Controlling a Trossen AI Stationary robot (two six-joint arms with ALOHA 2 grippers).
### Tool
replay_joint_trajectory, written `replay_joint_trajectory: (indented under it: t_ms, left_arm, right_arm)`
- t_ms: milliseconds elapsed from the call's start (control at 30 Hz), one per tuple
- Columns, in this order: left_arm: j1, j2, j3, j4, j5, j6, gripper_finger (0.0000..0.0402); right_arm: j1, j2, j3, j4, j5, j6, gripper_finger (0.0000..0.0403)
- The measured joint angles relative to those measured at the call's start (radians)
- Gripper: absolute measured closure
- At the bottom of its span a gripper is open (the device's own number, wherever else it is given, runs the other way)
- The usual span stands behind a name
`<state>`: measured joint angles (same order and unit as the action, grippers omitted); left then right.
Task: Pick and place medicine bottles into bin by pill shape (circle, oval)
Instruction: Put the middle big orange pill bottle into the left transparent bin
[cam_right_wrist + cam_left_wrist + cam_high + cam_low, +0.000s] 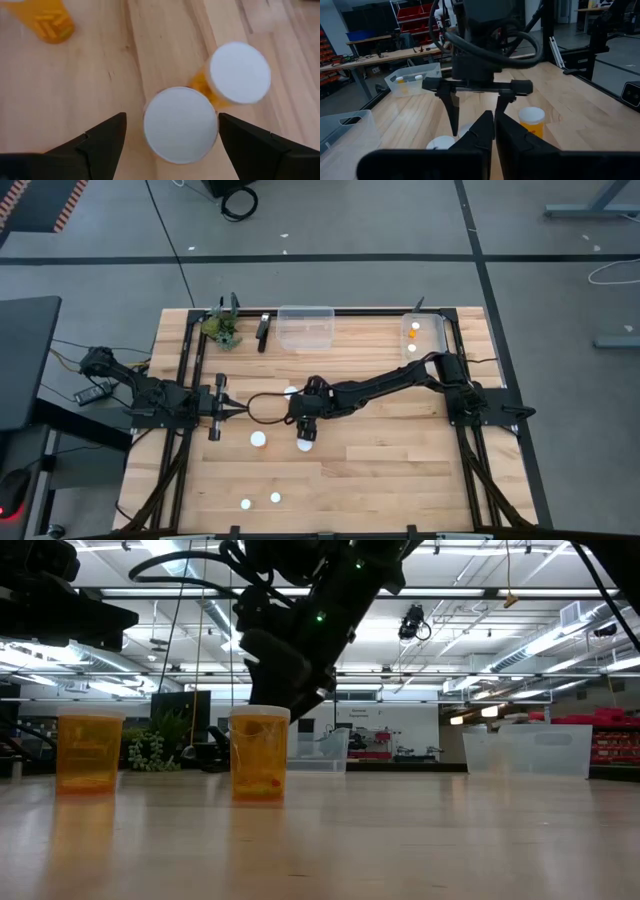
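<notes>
My right gripper [172, 122] is open and slants down over an orange medicine bottle with a white cap [181, 125] [305, 445] that stands on the table. One finger is on each side of the cap, just above it and clear of it [258, 753]. A second bottle [239, 72] stands close behind it, and a third [47, 22] stands farther off. More white-capped bottles [258, 439] [275, 498] stand toward the near edge. My left gripper [494, 132] is shut on nothing and waits level at the table's left [230, 408].
A clear bin [305, 328] stands at the far edge in the middle. A second bin [425, 332] at the far right holds orange bottles. A small plant [222, 328] and a dark tool [262, 332] lie at the far left. Bare wood lies to the near right.
</notes>
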<state>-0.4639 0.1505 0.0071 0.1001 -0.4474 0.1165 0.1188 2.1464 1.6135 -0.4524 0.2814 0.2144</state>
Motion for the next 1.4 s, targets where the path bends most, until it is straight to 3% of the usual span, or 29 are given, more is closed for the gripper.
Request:
replay_joint_trajectory:
  t_ms: [600,900,1033,1400]
  left_arm:
    - [0.0,0.0,0.0,0.0,0.0,0.0,0.037]
    - [0.0,0.0,0.0,0.0,0.0,0.0,0.0374]
    - [0.0,0.0,0.0,0.0,0.0,0.0,0.0368]
    - [0.0,0.011,0.0,0.008,-0.001,0.0,0.0376]
  right_arm:
    - [-0.019,0.0,0.0,-0.003,-0.007,0.006,0.0165]
    - [-0.019,-0.006,0.003,-0.045,0.007,0.014,0.0163]
    - [-0.024,-0.018,0.035,-0.145,0.011,0.007,0.0163]
    - [-0.05,-0.133,0.046,-0.187,0.137,-0.079,0.0163]
